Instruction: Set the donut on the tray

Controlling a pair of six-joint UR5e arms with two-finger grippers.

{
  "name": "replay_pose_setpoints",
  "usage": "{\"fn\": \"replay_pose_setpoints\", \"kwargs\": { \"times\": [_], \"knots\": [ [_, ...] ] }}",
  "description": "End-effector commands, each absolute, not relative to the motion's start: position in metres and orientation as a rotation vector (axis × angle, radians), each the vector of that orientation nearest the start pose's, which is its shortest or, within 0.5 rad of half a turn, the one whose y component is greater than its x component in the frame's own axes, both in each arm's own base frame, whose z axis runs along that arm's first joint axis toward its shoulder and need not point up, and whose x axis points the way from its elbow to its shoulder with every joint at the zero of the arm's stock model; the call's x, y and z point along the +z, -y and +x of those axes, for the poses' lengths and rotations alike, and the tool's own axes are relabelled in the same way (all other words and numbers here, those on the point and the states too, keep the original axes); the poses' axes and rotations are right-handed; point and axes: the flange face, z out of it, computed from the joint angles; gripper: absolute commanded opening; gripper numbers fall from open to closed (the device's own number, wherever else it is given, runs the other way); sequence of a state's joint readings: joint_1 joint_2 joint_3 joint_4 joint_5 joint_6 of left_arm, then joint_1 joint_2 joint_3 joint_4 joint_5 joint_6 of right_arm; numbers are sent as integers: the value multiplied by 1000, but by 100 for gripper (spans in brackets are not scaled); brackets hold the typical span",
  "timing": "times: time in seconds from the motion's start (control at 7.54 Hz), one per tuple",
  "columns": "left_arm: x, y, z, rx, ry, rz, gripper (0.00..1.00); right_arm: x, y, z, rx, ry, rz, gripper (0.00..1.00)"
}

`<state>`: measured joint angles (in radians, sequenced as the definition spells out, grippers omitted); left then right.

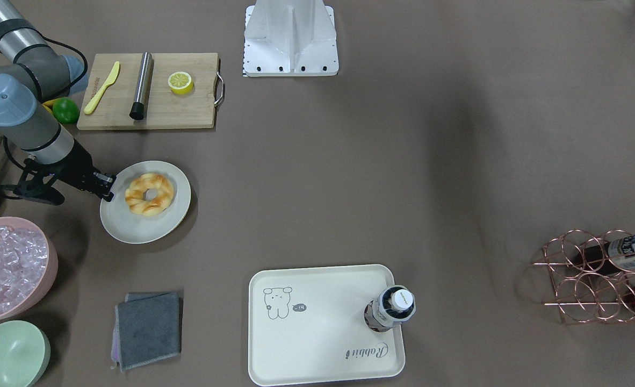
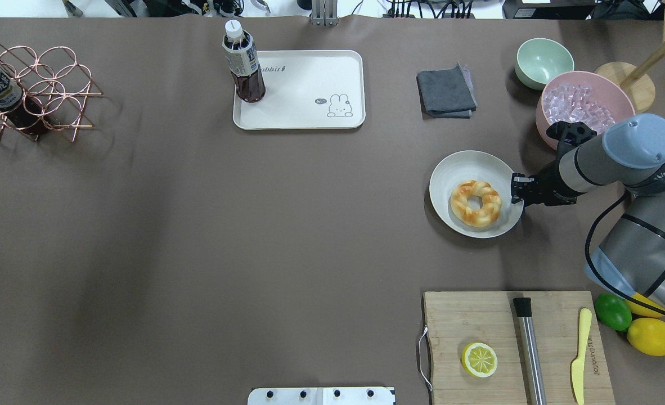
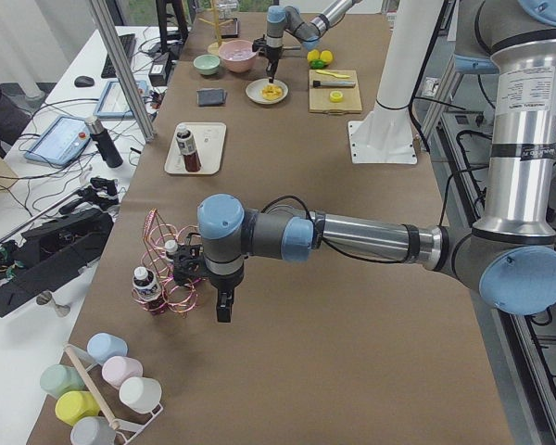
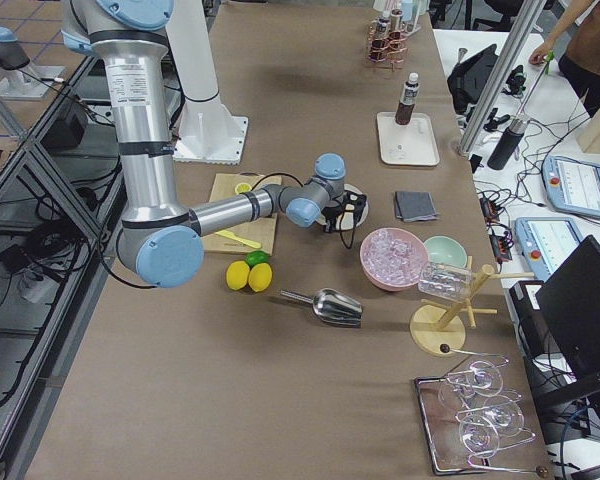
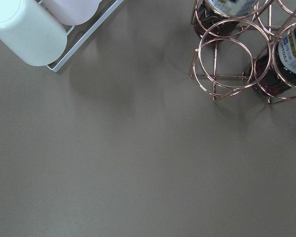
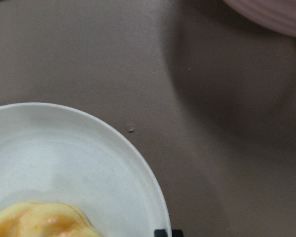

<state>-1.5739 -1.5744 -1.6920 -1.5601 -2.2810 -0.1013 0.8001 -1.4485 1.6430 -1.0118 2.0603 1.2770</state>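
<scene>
The donut (image 1: 149, 194), a twisted golden ring, lies on a round off-white plate (image 1: 135, 231) and also shows in the overhead view (image 2: 476, 203) and at the bottom of the right wrist view (image 6: 34, 222). My right gripper (image 1: 107, 186) grips the plate's rim beside the donut. Its tips sit on either side of the rim at the bottom edge of the right wrist view (image 6: 167, 233), so it looks shut on the plate. The cream tray (image 1: 317, 344) with the "Rabbit" script lies far from the plate. My left gripper (image 3: 224, 311) hangs by the copper rack; I cannot tell whether it is open or shut.
A dark bottle (image 1: 395, 306) stands on one corner of the tray. A grey cloth (image 1: 148, 328) lies between plate and tray. A pink bowl of ice (image 1: 6, 263) and a green bowl (image 1: 8, 355) sit by the right arm. A cutting board (image 1: 178, 107) holds a lemon half.
</scene>
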Motion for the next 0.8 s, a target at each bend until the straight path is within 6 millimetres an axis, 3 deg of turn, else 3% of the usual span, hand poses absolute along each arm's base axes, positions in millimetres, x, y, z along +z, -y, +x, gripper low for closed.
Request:
{"fn": "replay_pose_setpoints", "kwargs": {
  "times": [0.0, 0.13, 0.27, 0.4, 0.53, 0.66],
  "knots": [
    [604, 497, -70, -61, -712, 71, 99, 503, 468, -335, 270, 881, -14, 0],
    [603, 498, -71, -61, -712, 74, 99, 490, 467, -332, 240, 916, -45, 0],
    [602, 498, -70, -59, -713, 75, 99, 483, 483, -300, 239, 960, -63, 0],
    [600, 499, -70, -58, -713, 78, 99, 473, 494, -281, 242, 995, -83, 0],
    [600, 499, -70, -58, -713, 78, 99, 457, 507, -274, 236, 1007, -61, 0],
    [601, 498, -71, -60, -713, 77, 99, 426, 531, -281, 225, 982, -61, 0]
  ]
}}
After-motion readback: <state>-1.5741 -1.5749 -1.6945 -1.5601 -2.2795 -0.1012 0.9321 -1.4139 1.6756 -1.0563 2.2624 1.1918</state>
